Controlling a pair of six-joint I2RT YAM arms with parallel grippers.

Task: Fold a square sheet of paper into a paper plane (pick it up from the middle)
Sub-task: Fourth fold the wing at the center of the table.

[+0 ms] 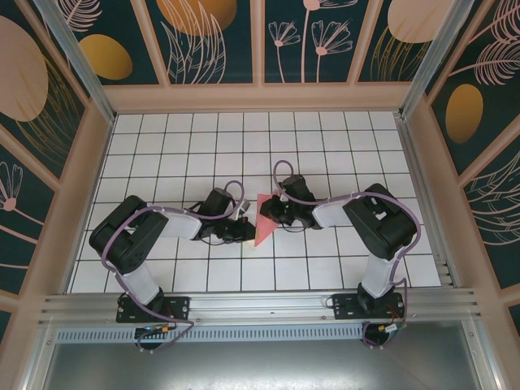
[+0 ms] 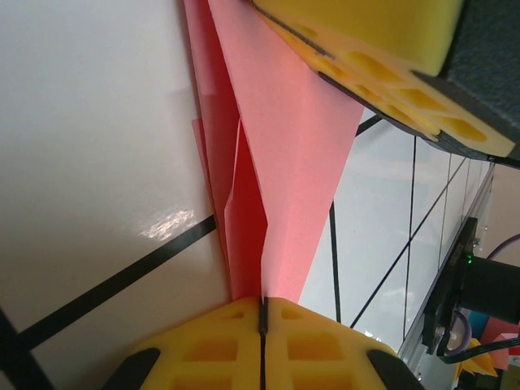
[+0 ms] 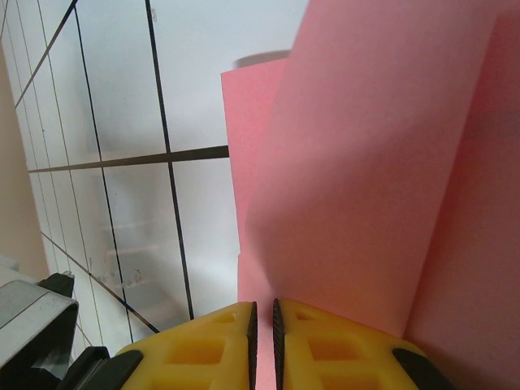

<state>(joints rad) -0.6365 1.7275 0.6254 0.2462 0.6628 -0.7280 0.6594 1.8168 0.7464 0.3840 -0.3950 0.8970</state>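
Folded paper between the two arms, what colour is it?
The folded paper is plain salmon pink, no pattern; it shows best in the right wrist view.

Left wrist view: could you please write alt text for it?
Folded pink paper extends from the left gripper, its yellow jaws shut on the crease, over a white gridded table. The right gripper meets the paper at top right.
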